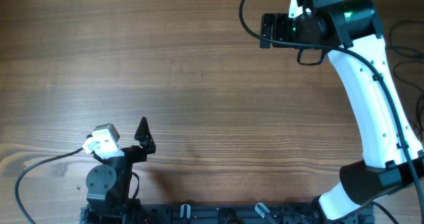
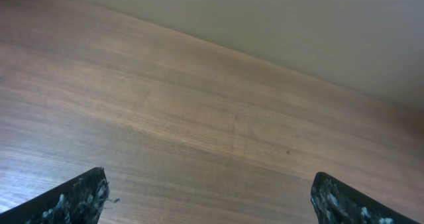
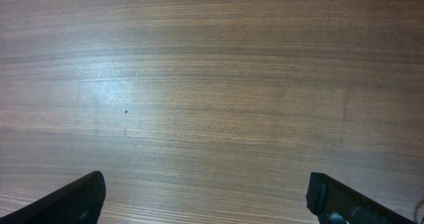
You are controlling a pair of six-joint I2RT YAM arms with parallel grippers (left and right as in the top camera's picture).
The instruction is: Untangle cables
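Thin black cables (image 1: 405, 26) loop along the table's far right edge, partly behind my right arm; their ends do not show. My right gripper (image 1: 264, 30) is stretched to the back of the table, left of those strands, and it is open. The right wrist view shows only bare wood between its fingers (image 3: 73, 201). My left gripper (image 1: 144, 139) is in the air at the front left, far from the cables. It is open too, with bare wood between its fingers (image 2: 76, 199) in the left wrist view.
The wooden table (image 1: 199, 85) fills the overhead view. A black rail (image 1: 218, 214) with the arm bases runs along the front edge. A thicker black arm lead (image 1: 40, 168) curves off the left arm's camera.
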